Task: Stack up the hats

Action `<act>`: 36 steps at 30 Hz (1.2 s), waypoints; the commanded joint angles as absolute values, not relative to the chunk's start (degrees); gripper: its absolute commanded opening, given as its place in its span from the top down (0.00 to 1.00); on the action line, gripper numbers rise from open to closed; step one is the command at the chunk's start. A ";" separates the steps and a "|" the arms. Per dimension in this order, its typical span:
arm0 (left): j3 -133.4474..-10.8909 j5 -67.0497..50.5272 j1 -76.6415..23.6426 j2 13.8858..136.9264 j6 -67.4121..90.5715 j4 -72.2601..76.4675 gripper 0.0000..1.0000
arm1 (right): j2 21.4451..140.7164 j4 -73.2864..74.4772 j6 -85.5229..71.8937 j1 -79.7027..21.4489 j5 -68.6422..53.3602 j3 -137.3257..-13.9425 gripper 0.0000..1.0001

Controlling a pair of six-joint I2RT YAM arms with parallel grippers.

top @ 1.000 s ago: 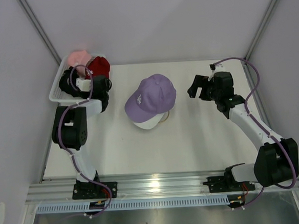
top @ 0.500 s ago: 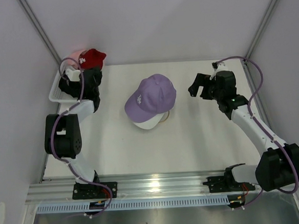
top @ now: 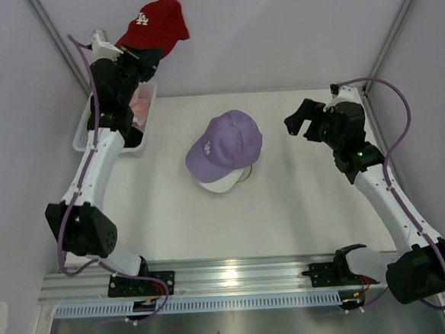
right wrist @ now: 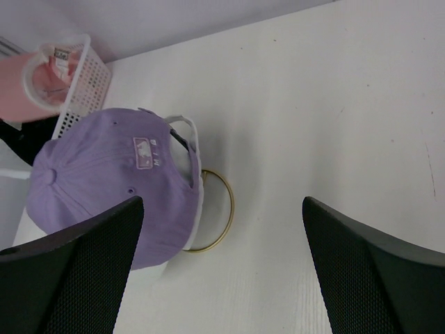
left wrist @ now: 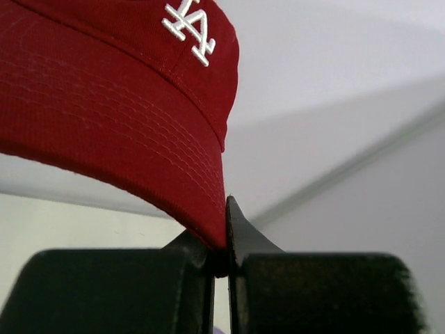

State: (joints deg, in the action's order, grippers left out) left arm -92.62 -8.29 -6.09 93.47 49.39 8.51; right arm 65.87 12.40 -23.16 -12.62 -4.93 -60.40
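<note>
My left gripper is shut on the brim of a red cap with a white logo and holds it high above the back left of the table; the cap fills the upper left of the left wrist view. A lavender cap sits on a white cap over a gold wire stand at the table's middle; the lavender cap also shows in the right wrist view. A pink cap lies in the white mesh basket. My right gripper is open and empty, to the right of the stack.
The white mesh basket stands at the back left edge of the table. Grey walls and slanted metal frame posts close in the back and sides. An aluminium rail runs along the near edge.
My left gripper has lifted the red cap up out of the basket and raised it high, uncovering the pink cap. My right gripper has risen slightly and drifted right.
</note>
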 commanded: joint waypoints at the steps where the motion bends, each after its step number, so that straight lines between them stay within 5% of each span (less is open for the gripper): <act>1: -89.49 -17.74 -10.36 84.74 42.36 7.36 0.99 | 65.04 10.99 -25.66 -12.39 -5.97 -64.42 0.00; 17: -75.61 -33.57 -23.11 87.89 47.19 33.56 0.99 | 60.12 15.89 -32.78 -10.11 -1.50 -65.83 0.00; 36: -48.96 -34.46 -24.79 68.93 41.40 32.44 0.99 | 57.74 20.13 -33.84 -4.13 -4.92 -63.28 0.00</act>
